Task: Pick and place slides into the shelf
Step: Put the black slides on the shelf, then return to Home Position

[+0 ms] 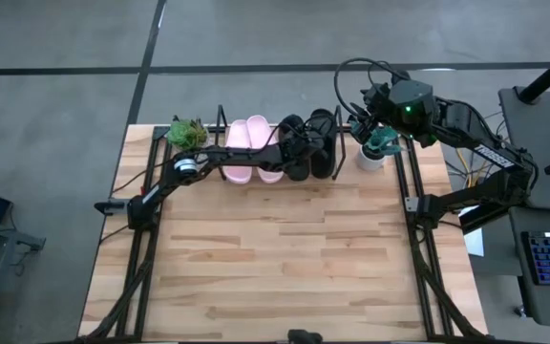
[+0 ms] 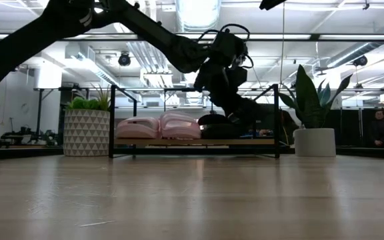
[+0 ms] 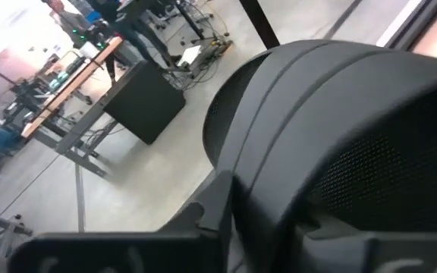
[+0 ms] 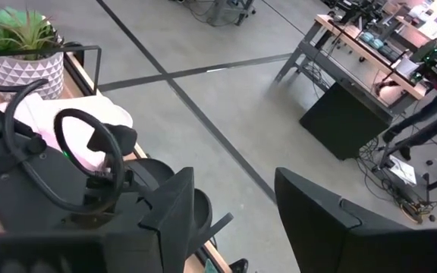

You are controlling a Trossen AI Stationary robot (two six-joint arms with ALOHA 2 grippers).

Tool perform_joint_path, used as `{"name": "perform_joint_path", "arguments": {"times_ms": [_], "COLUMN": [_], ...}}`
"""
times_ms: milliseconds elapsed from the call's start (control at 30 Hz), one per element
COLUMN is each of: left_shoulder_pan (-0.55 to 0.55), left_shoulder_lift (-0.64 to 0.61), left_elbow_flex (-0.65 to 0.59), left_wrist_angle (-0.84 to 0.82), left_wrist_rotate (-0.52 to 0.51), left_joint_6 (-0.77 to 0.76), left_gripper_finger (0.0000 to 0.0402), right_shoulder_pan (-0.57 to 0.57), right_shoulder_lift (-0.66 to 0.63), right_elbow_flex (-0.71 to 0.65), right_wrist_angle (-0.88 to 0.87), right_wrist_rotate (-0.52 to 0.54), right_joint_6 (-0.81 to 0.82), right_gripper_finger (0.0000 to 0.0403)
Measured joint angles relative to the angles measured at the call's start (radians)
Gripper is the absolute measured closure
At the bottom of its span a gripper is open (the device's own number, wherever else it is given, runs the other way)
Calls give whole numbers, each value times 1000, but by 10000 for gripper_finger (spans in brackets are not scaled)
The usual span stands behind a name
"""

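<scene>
The shelf (image 1: pixel 222 122) stands along the table's far edge, its wire end frame (image 2: pixel 112 120) upright in the low view. Two pale pink slides (image 1: pixel 247 151) (image 2: pixel 159 127) lie side by side on its base. Two black slides sit right of them, one (image 1: pixel 324 143) free and flat. My left gripper (image 1: pixel 292 149) (image 2: pixel 235 115) reaches in from the near left onto the other black slide (image 3: pixel 340 129). My right gripper (image 1: pixel 359 122) (image 4: pixel 234 220) hovers open by the shelf's right end, holding nothing. My left gripper is shut on the right black slide, coming slanting down from the table's near left. One finger (image 3: pixel 207 208) lies against the slide's side edge (image 3: pixel 237 163); the slide hides the other finger. In the low view the slide (image 2: pixel 212 127) sits low on the shelf base.
A potted plant (image 1: pixel 187 132) (image 2: pixel 85 130) stands left of the shelf and a white pot with a tall plant (image 1: pixel 374 151) (image 2: pixel 312 137) right of it, under my right gripper. Bare wooden tabletop (image 1: pixel 285 258) stretches toward the near edge. People and desks show in the room beyond.
</scene>
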Motion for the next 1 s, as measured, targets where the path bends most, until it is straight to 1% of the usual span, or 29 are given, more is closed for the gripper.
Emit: {"name": "perform_joint_path", "arguments": {"times_ms": [100,300,400,467,600,700,767,867,933,1000], "left_shoulder_pan": [3,17,18,17,13,11,9,4,-5,-21], "left_shoulder_lift": [1,1,1,1,-1,-14,-34,-85,-131,-180], "left_elbow_flex": [0,-5,-6,-1,6,5,5,-7,-28,-54], "left_wrist_angle": [-31,-51,-58,-60,-77,-142,-213,-284,-296,-306], "left_wrist_rotate": [13,55,140,192,218,221,228,258,323,425], "left_joint_6": [3,-5,-4,-5,-5,-4,-5,-4,8,35], "left_gripper_finger": [323,217,175,158,147,146,146,146,151,162], "right_shoulder_pan": [0,0,0,0,0,0,0,0,0,0], "right_shoulder_lift": [0,0,0,0,0,0,0,0,0,0], "right_elbow_flex": [0,0,0,0,0,0,0,0,0,0], "right_wrist_angle": [0,0,0,0,0,0,0,-1,-2,-4], "right_wrist_rotate": [0,0,0,0,0,0,0,0,0,0], "right_joint_6": [0,0,-5,-8,-8,-8,-14,-16,-15,-16], "right_gripper_finger": [228,232,230,230,233,234,232,232,233,236]}}
